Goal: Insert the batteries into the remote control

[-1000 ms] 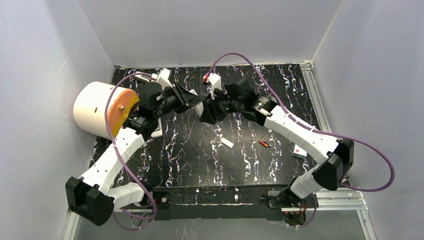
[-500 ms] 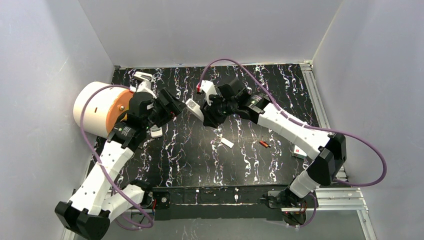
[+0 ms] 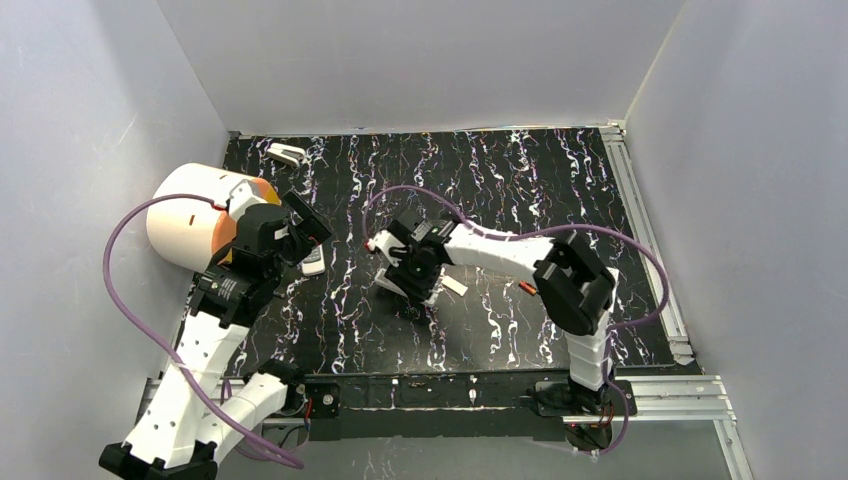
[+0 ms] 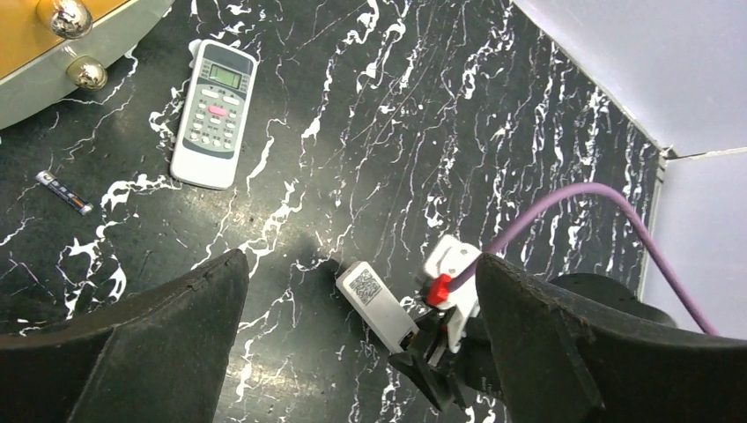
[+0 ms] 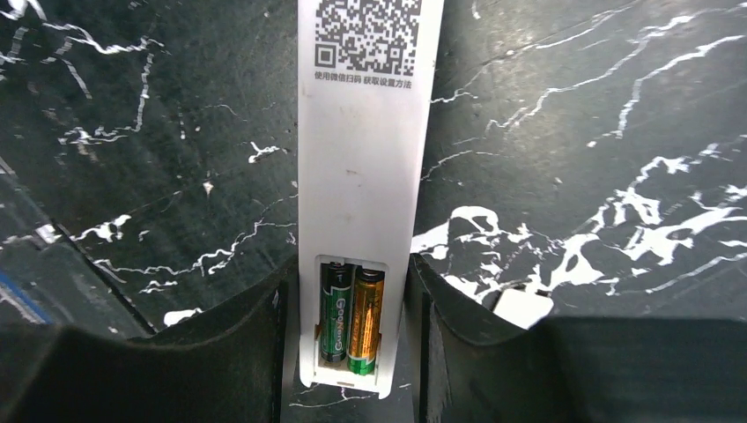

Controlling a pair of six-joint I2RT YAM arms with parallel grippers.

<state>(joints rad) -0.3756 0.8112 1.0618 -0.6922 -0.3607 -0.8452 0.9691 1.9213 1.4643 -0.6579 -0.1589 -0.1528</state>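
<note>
Lower centre of the right wrist view: white remote [image 5: 366, 159], back side up, clamped by its long edges between the fingers of the right gripper [image 5: 351, 264]. Impossible to tell whether lifted or resting on the black marbled table [image 5: 573, 132]. Compartment at the near end uncovered, with two batteries [image 5: 352, 310] side by side inside, one dark green, one orange-gold, apparently lying flat.

Left wrist view: left gripper [image 4: 359, 260] spread wide, nothing between the fingers, hanging over the table with the held remote low in the middle of the frame. Upper left there, a grey remote [image 4: 214, 113] face up. Below it, near the left edge, a loose battery [image 4: 63, 192] on the table, apart from both remotes.

Top view, right of centre: a red battery [image 3: 527, 289] lying alone. Just beside the right gripper, a small white strip [image 3: 455, 286], probably the compartment cover.

Apparently loaded already, or very nearly. Left to do, by this reading: check both cells for full seating, fetch the cover, close the compartment.
</note>
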